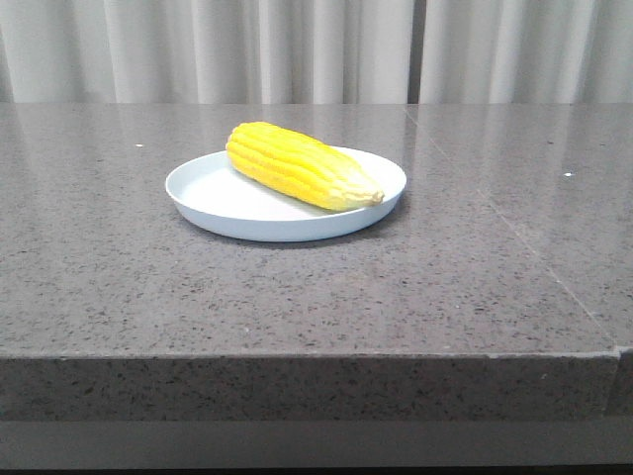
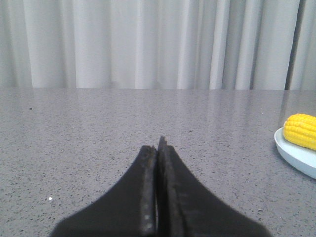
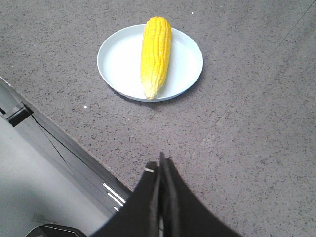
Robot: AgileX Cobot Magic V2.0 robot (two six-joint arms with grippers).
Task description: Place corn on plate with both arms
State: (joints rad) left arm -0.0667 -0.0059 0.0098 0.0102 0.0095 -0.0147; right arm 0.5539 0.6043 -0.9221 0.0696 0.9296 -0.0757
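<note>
The yellow corn lies across the pale blue-white plate near the middle of the grey table, its paler tip toward the right rim. No gripper shows in the front view. In the left wrist view my left gripper is shut and empty, high over bare table, with the corn and the plate off to one side. In the right wrist view my right gripper is shut and empty above the table's front edge, well back from the corn on the plate.
The grey speckled stone table has a seam running back on its right side. A pale curtain hangs behind it. The table's front edge and a floor gap show in the right wrist view.
</note>
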